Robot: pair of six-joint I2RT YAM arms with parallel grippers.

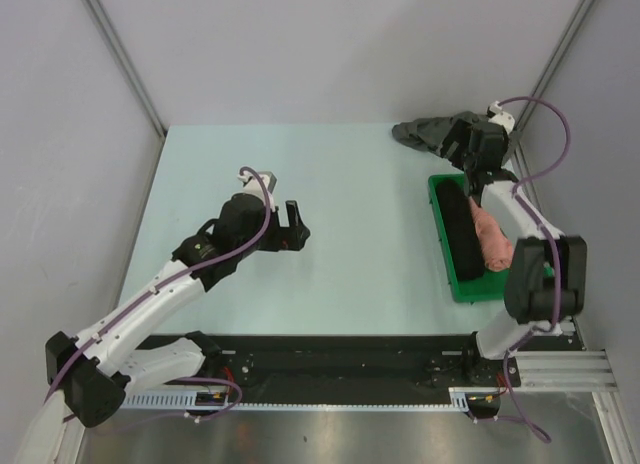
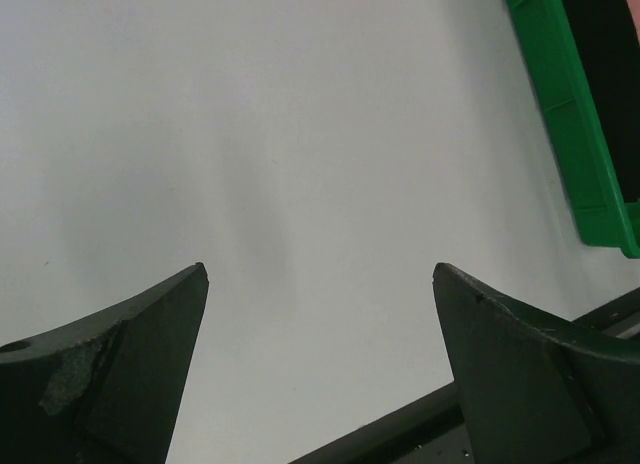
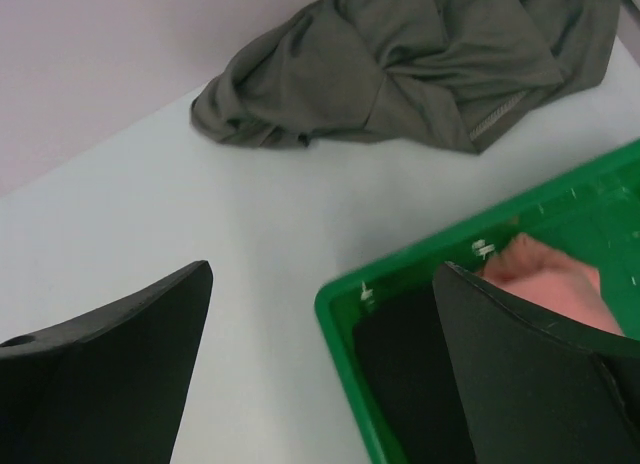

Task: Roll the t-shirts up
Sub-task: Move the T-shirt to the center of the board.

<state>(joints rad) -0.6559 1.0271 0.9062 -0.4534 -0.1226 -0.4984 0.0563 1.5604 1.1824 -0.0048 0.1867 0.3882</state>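
A dark charcoal grey t-shirt [image 1: 425, 132] lies crumpled at the table's far right; it also shows in the right wrist view [image 3: 400, 64]. A black rolled t-shirt [image 1: 460, 224] and a salmon pink rolled t-shirt [image 1: 492, 239] lie in the green tray [image 1: 470, 289]. The pink one shows in the right wrist view [image 3: 545, 279]. My right gripper [image 3: 320, 284] is open and empty, above the tray's far corner [image 3: 345, 304], near the grey shirt. My left gripper [image 2: 320, 284] is open and empty over bare table, left of centre [image 1: 295, 224].
The tray's green wall [image 2: 570, 114] shows at the upper right of the left wrist view. Grey walls enclose the table on the left, back and right. A black rail [image 1: 340, 359] runs along the near edge.
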